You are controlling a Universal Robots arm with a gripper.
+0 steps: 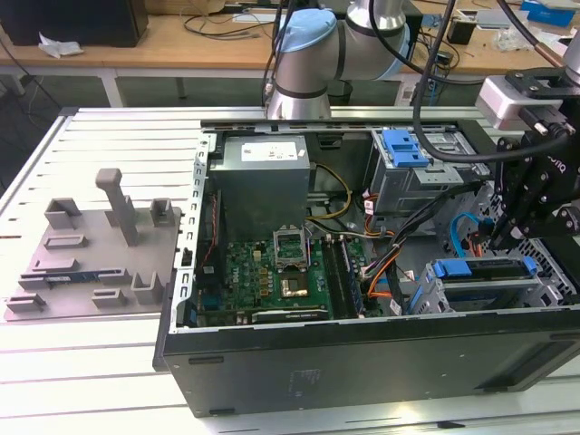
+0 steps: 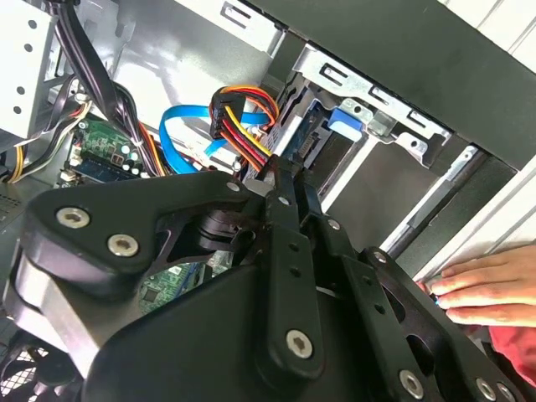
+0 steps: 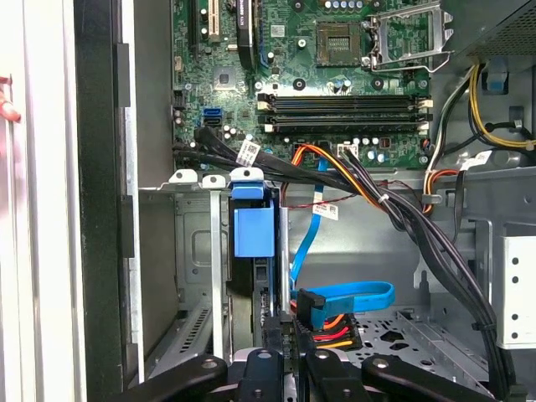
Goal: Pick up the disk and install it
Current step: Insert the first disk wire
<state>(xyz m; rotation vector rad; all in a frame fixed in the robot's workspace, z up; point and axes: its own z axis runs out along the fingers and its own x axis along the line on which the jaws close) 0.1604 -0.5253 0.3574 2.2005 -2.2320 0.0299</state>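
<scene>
The disk (image 1: 498, 269) stands on edge in the grey drive cage (image 1: 430, 299) at the exterior view's lower right of the open computer case, with blue plastic at its end. In the first wrist view the disk (image 3: 263, 283) is a dark strip below a blue plastic piece (image 3: 253, 228). My gripper (image 1: 494, 237) hangs just above the cage. Its fingers are nearly shut at the disk's near end in both wrist views (image 3: 281, 331) (image 2: 295, 188). Whether they touch it I cannot tell.
A blue data cable (image 3: 352, 295) and orange-red power wires (image 2: 243, 126) lie right beside the fingertips. A person's hand (image 2: 481, 285) is over the white table beside the case. The second cage, with a blue latch (image 1: 403, 147), stands behind. A grey fixture plate (image 1: 91, 245) sits left of the case.
</scene>
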